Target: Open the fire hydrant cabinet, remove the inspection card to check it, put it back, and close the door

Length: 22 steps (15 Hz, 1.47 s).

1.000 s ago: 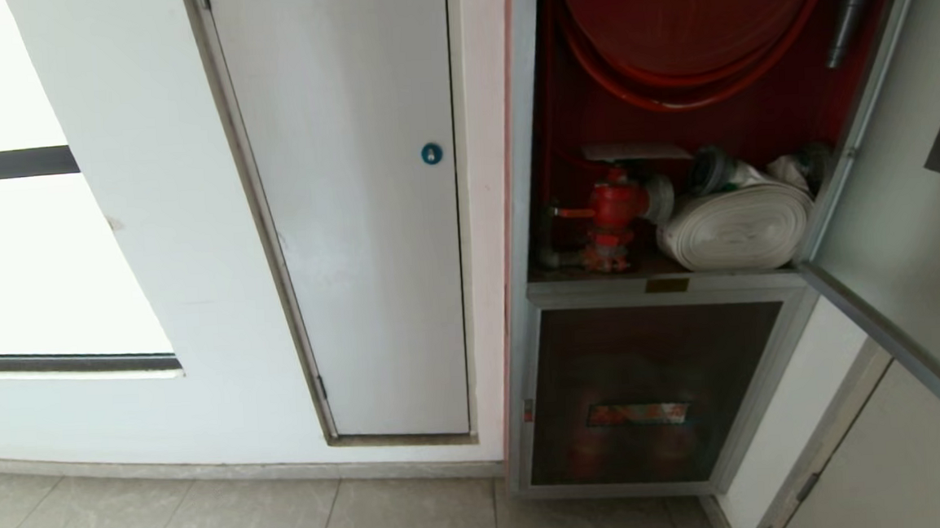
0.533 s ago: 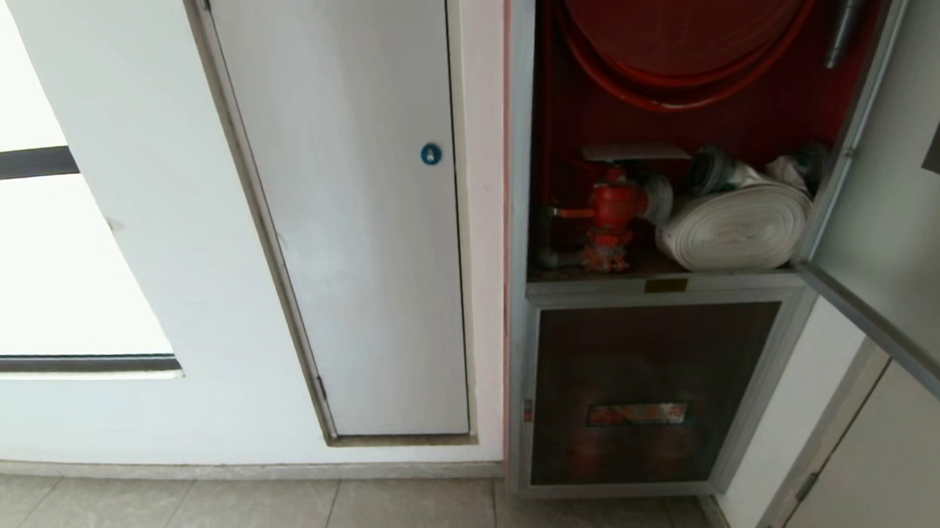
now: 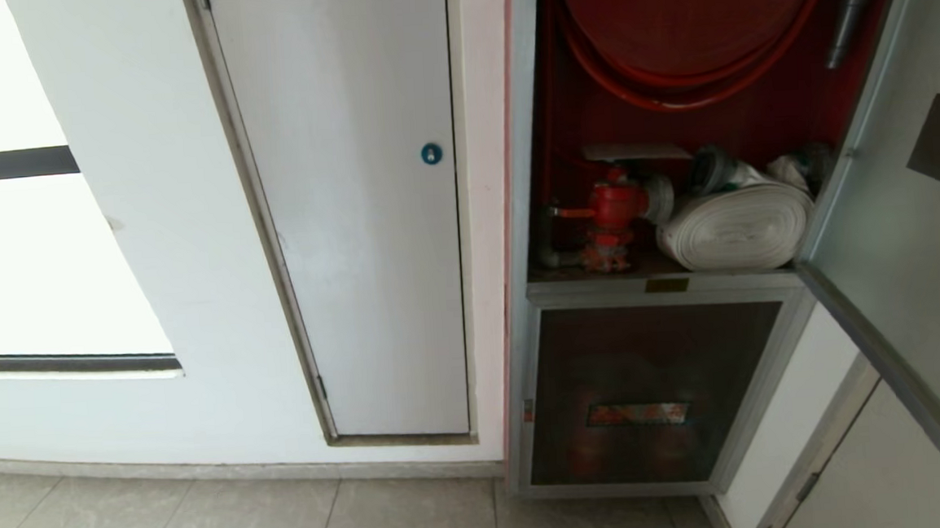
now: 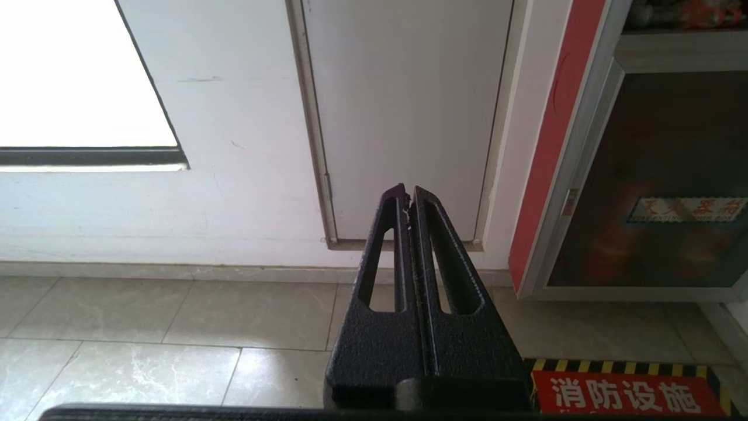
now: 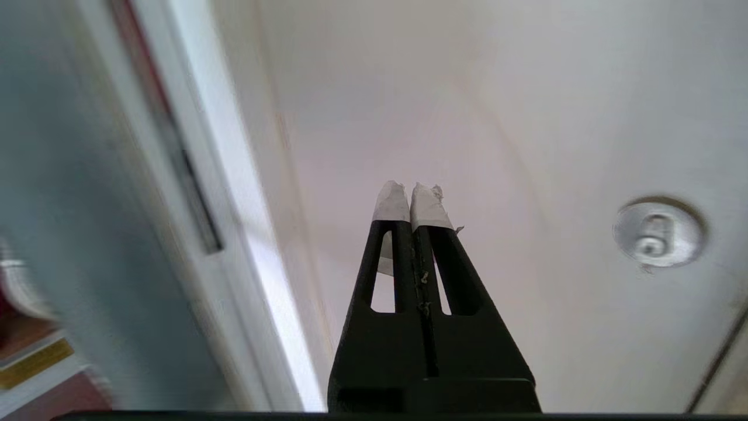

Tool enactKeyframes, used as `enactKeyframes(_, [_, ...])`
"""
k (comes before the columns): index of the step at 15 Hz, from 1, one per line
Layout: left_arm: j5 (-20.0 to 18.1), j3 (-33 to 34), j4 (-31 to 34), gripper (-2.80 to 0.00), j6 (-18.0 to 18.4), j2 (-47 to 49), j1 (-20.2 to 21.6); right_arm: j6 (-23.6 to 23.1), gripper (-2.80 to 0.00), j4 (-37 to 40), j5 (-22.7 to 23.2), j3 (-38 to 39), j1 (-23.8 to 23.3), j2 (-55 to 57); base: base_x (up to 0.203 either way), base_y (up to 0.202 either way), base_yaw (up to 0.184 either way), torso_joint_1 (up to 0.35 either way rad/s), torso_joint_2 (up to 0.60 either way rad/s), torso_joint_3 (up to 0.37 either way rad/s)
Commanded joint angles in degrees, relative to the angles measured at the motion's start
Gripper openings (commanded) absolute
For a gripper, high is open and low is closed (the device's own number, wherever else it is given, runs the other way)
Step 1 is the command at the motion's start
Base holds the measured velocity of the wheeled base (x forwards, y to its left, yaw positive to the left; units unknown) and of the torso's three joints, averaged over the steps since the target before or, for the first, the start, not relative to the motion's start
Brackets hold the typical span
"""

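Observation:
The fire hydrant cabinet stands open, showing its red hose reel, red valve and white rolled hose. A thin pale sheet, apparently the inspection card, lies flat above the valve. The door is swung out to the right. My right gripper is shut and empty. Its white-taped tips point at a white panel just past the door's blurred edge. It is outside the head view. My left gripper is parked low, shut and empty, and aims at the wall's foot.
A white door with a blue round lock is left of the cabinet. Below the open compartment is a dark glass panel with a red label. A white panel with a silver round lock faces the right gripper. A red floor sign lies nearby.
The door has swung a little on its hinge: its lower edge runs steeper in the head view and the dark patch on it has shifted left. The cabinet's contents have not moved.

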Motion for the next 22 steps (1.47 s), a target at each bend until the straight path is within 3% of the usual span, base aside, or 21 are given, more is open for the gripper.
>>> enactKeyframes(1, [0.0,0.7,0.0,-2.8,0.0,0.0,0.0,0.0,-2.8,-0.3,0.1,2.4,5.3,-4.0,0.0,0.0,0.0,0.0,0.0,0.0])
enactKeyframes(10, [0.0,0.7,0.0,-2.8,0.0,0.0,0.0,0.0,-2.8,-0.1,0.0,5.5,31.5,-9.4,0.0,0.0,0.0,0.0,0.0,0.0])
enactKeyframes(14, [0.0,0.7,0.0,-2.8,0.0,0.0,0.0,0.1,-2.8,1.3,0.0,5.2,39.5,-8.0,0.0,0.0,0.0,0.0,0.0,0.0])
enactKeyframes(19, [0.0,0.7,0.0,-2.8,0.0,0.0,0.0,7.1,-2.8,13.4,1.5,-1.3,45.2,-6.0,0.0,0.0,0.0,0.0,0.0,0.0])
enactKeyframes(22, [0.0,0.7,0.0,-2.8,0.0,0.0,0.0,9.9,-2.8,15.4,8.6,-3.8,45.6,-3.6,0.0,0.0,0.0,0.0,0.0,0.0])
